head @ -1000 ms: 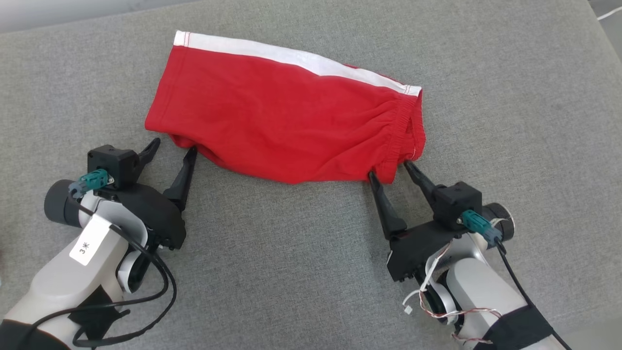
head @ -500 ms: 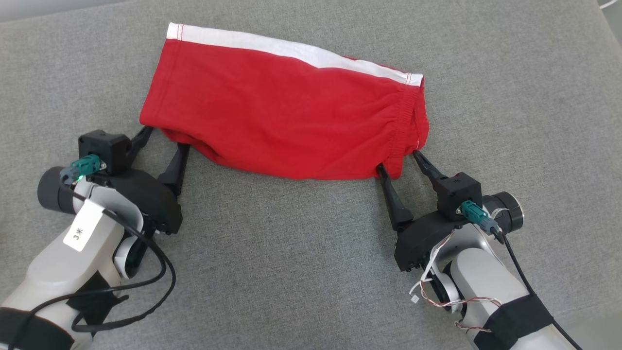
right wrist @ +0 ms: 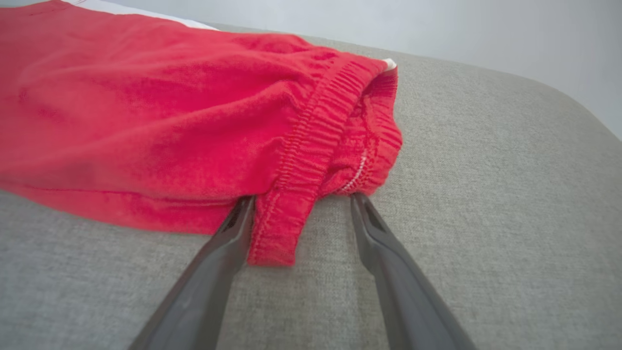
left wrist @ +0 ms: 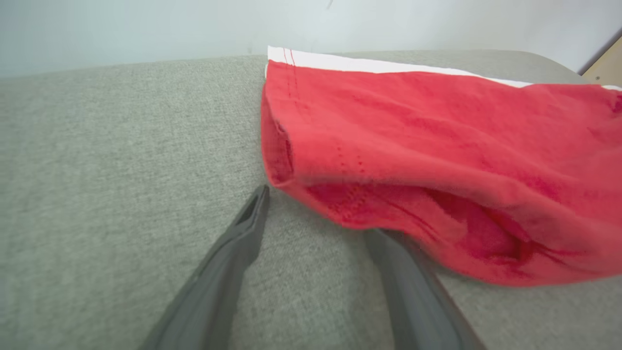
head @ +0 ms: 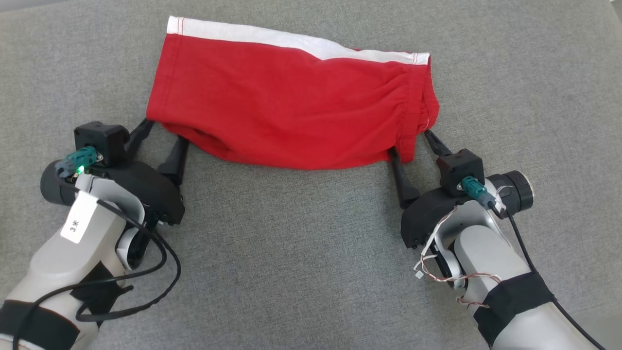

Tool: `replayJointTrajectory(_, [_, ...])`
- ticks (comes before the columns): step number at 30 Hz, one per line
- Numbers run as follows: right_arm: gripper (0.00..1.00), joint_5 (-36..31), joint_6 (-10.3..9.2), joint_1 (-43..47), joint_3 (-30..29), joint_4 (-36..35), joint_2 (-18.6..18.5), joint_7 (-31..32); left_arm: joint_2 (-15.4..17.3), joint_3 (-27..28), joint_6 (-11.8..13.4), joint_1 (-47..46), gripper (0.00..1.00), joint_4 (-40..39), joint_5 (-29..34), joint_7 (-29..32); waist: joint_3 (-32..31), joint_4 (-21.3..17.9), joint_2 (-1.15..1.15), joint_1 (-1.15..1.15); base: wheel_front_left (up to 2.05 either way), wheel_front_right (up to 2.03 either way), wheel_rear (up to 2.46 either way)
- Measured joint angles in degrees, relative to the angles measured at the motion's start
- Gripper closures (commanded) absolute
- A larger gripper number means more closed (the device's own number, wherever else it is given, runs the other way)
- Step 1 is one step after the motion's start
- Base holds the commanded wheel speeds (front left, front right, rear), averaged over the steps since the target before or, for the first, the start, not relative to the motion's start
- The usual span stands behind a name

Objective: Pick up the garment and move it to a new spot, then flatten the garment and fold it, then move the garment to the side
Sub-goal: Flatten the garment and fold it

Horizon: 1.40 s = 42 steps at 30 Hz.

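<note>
Left gripper (head: 165, 132) and right gripper (head: 410, 143): both spread, each straddling a near corner of the garment (head: 291, 107), which lies on the cushion (head: 291, 253). Judged fold stage. Next: pinch both corners together.

At lower left the left gripper (head: 164, 132) and at lower right the right gripper (head: 410, 144) stand spread wide, fingers pointing up-frame.

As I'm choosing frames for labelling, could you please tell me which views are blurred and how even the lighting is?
Head view: sharp, evenly lit, soft shadow under the garment. Left wrist view: the garment's near edge and the left claw look blurred. Right wrist view: waistband stitching crisp, right claw soft near the lens.
</note>
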Motion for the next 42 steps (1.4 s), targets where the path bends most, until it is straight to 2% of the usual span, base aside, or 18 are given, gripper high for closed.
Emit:
replayJointTrajectory(1, [0.63,-0.03,0.00,-0.16,-0.22,0.37,0.05,0.29,-0.12,0.04,-0.04,-0.09,1.00,0.24,-0.30,0.00,0.07,0.04,0.00,0.00,0.00,0.00,0.00])
replayJointTrajectory(2, [0.89,-0.03,0.00,-0.36,-0.47,0.71,0.22,0.31,-0.26,0.02,-0.51,-0.15,1.00,0.43,-0.54,-0.01,0.13,0.07,0.00,0.00,0.00,0.00,0.00])
replayJointTrajectory(3, [1.00,-0.03,0.00,-0.36,-0.47,0.71,0.22,0.31,-0.26,0.02,-0.51,-0.15,1.00,0.43,-0.54,-0.01,0.13,0.07,0.00,0.00,0.00,0.00,0.00])
replayJointTrajectory(18, [1.00,0.55,-0.02,-1.01,-1.45,5.84,0.74,-2.53,-2.36,0.08,-2.47,0.37,1.00,4.43,-1.36,-0.21,-1.79,1.11,0.00,0.01,0.00,0.00,0.00])
replayJointTrajectory(32, [1.00,1.72,0.09,-0.90,-1.77,8.96,0.75,-3.75,-4.08,-0.05,-2.53,1.42,1.00,5.21,-1.09,-0.16,-3.63,1.86,0.01,0.01,0.00,0.00,0.00])
replayJointTrajectory(41, [1.00,2.13,1.04,-0.85,-1.88,11.44,0.66,-3.77,-5.49,0.11,-2.50,4.02,1.00,5.50,-1.00,-0.11,-6.17,3.25,0.00,0.01,0.00,0.00,0.00])
replayJointTrajectory(42, [1.00,2.13,1.05,-0.85,-1.83,11.59,0.66,-3.77,-5.77,0.16,-2.52,4.02,0.63,5.14,-1.00,-0.09,-6.39,3.43,0.01,0.01,0.00,0.00,0.00])
